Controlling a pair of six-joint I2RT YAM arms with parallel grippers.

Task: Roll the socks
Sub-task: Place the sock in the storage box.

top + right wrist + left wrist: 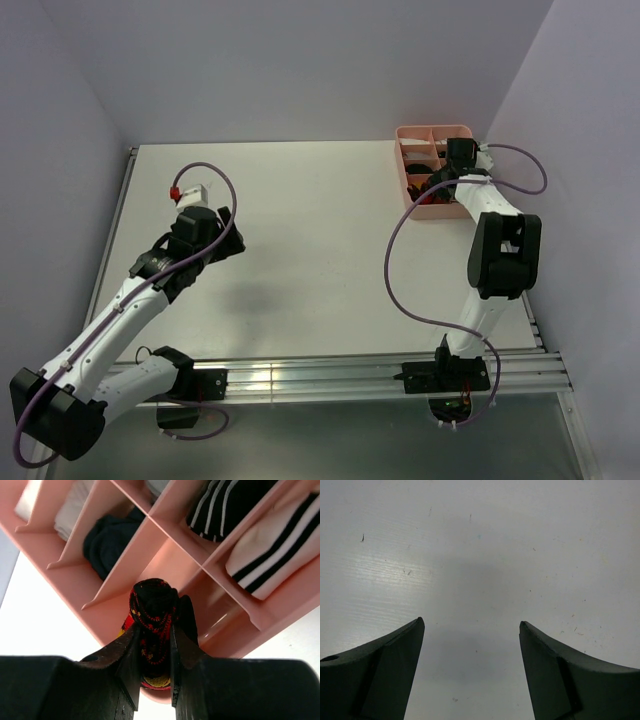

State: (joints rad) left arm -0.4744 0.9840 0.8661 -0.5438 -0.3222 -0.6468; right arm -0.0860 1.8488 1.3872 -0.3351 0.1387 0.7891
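Top view: the pink tray (pixel 432 129) sits far right. The right arm (pixel 505 250) bends over the tray's near end, likely to stow something.

Left wrist view: the left gripper (pixel 471 625) is spread wide and holds nothing. Only the table (pixel 480 540) shows, no tray. We judge it parked.

Right wrist view: the right gripper (pixel 152 630) is clenched on the rolled argyle sock (pixel 151 597) at the tray's near wall, in front of a vacant compartment. The black striped sock (pixel 225 505) and the white sock (pixel 270 545) are stowed in compartments beyond.

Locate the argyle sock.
Right wrist view, centre: the black sock with red-yellow argyle diamonds, pinched in the right tool at the pink compartment tray.
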